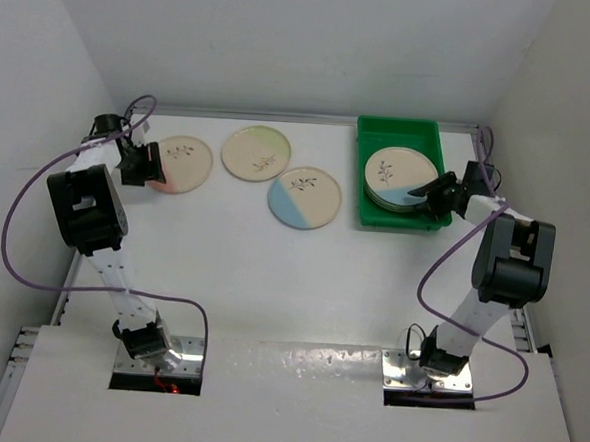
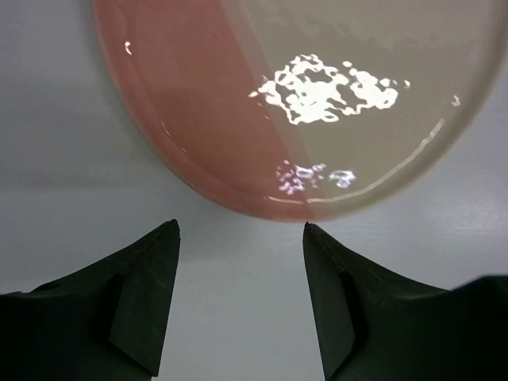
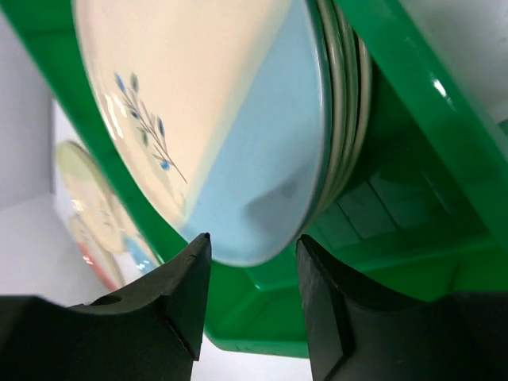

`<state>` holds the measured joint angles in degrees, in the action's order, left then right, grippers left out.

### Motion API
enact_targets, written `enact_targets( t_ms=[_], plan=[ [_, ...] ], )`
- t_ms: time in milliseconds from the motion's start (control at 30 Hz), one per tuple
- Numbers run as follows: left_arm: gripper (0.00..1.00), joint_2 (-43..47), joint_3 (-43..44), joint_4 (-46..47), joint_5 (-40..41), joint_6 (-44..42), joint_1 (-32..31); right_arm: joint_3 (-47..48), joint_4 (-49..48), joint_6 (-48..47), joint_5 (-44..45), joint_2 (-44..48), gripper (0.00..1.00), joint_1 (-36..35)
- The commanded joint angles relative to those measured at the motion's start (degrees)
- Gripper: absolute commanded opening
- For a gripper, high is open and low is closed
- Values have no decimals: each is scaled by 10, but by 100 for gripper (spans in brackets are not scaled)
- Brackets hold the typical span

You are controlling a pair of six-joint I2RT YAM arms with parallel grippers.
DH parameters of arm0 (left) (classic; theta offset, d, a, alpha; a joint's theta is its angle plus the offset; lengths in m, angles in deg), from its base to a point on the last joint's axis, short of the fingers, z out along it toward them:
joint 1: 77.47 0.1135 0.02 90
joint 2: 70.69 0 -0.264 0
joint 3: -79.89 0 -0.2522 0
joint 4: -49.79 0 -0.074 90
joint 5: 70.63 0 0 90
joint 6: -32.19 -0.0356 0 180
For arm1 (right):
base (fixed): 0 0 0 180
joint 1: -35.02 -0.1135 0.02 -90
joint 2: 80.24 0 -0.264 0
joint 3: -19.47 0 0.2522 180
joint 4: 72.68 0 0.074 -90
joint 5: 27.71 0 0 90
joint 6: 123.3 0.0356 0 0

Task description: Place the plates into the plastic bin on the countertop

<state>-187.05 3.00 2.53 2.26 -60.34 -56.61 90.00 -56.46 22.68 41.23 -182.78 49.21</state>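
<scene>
- The left jaws stand open and empty, low over the surface [image 1: 271, 280]. They are just short of the near rim of the pink plate [image 2: 238, 103], which lies flat at the far left.
- The right jaws are also parted and grip nothing. The blue edge of the top plate [image 3: 230, 135], on the stack inside the green bin [image 3: 429, 119], sits just ahead of their gap.
- Three plates lie outside the bin: the pink one, a pale green plate [image 1: 256, 153] and a blue plate [image 1: 304, 197].
- Left-side risk: the pink plate lies flat on a glossy surface, so the jaws may shove it toward the pale green plate instead of catching its rim.
- Right-side risk: a finger could snag the stack's edge as the arm moves off. That could drag or tilt the top plate against the bin wall.
</scene>
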Motion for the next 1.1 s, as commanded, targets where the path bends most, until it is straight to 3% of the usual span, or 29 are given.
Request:
enact_targets(
  t_ms=[0,300,367,433,500,600,633,733,833,933,967,1067],
  plan=[
    [66,-37,46,18,17,40,11,47,56,-49,34,5,47,-11],
    [63,-139,112,24,45,52,11,115,189,-176,153,57,64,-58],
    [44,-163,123,6,39,42,11,124,210,-192,182,79,65,-77],
    [15,-178,130,-12,26,14,6,127,214,-214,209,102,66,-86],
    [0,-196,138,-55,17,-15,-7,134,215,-234,225,116,68,-107],
    [0,-196,115,-108,12,-119,-22,150,210,-274,226,126,69,-138],
    [0,-168,93,-108,36,-188,-38,157,212,-300,223,124,69,-164],
    [0,-113,-25,-101,72,-307,-67,171,209,-340,213,118,70,-209],
    [0,-39,-121,-101,62,-374,-79,171,193,-343,200,108,70,-246],
    [13,18,-177,-88,42,-365,-91,172,179,-339,183,95,70,-279],
    [22,34,-196,-76,42,-360,-91,175,173,-340,172,88,71,-296],
    [37,39,-219,-61,42,-340,-102,183,166,-340,147,70,71,-317]
  ],
)
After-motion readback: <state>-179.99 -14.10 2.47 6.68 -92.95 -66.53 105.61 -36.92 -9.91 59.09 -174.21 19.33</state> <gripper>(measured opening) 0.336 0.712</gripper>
